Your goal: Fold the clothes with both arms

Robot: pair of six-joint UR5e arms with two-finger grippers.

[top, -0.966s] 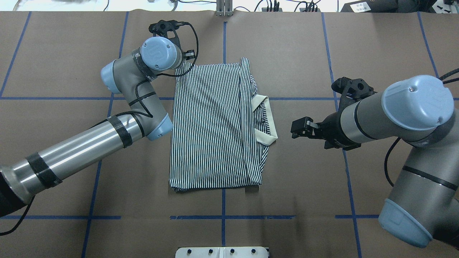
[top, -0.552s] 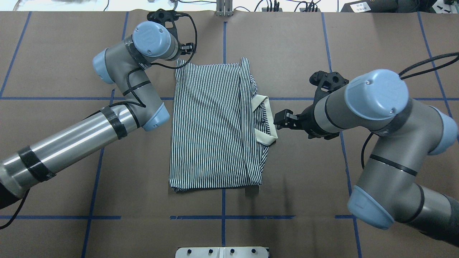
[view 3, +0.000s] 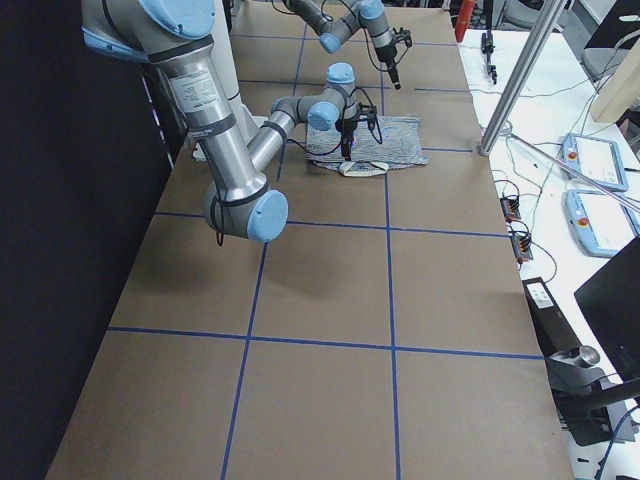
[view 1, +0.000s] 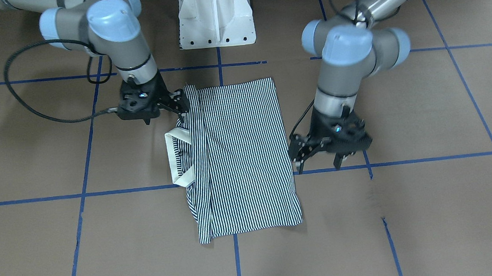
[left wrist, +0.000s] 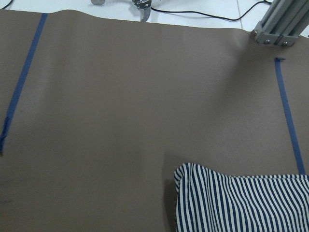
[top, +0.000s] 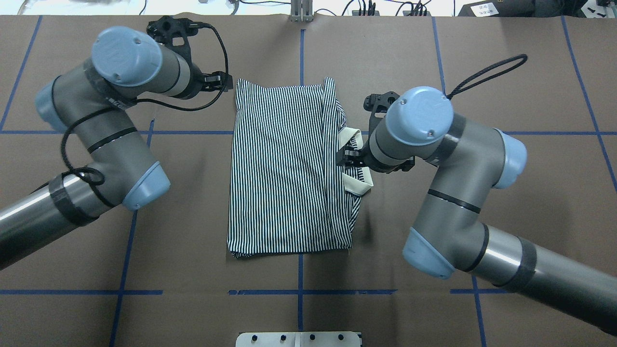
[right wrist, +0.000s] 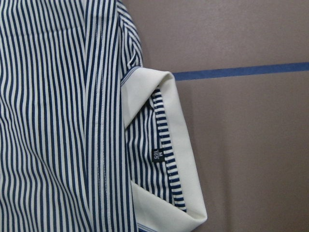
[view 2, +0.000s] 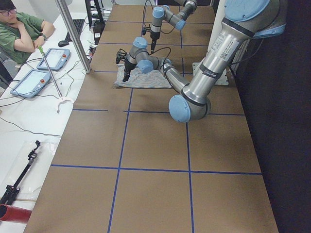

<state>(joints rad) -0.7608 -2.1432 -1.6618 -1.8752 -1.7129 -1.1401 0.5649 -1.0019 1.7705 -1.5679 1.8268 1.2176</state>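
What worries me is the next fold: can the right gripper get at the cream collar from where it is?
Probably yes. The right gripper hangs just over the collar, which lies exposed at the edge of the shirt. Its wrist view shows nothing covering the collar.

**Taped Grid, Pedestal and Bench Gear in Shot**

A brown-covered table is seen, crossed by blue tape lines. A white pedestal base is set at the robot's edge. Alongside, a seated person is spotted at a white bench, where control pads are laid near a metal post.
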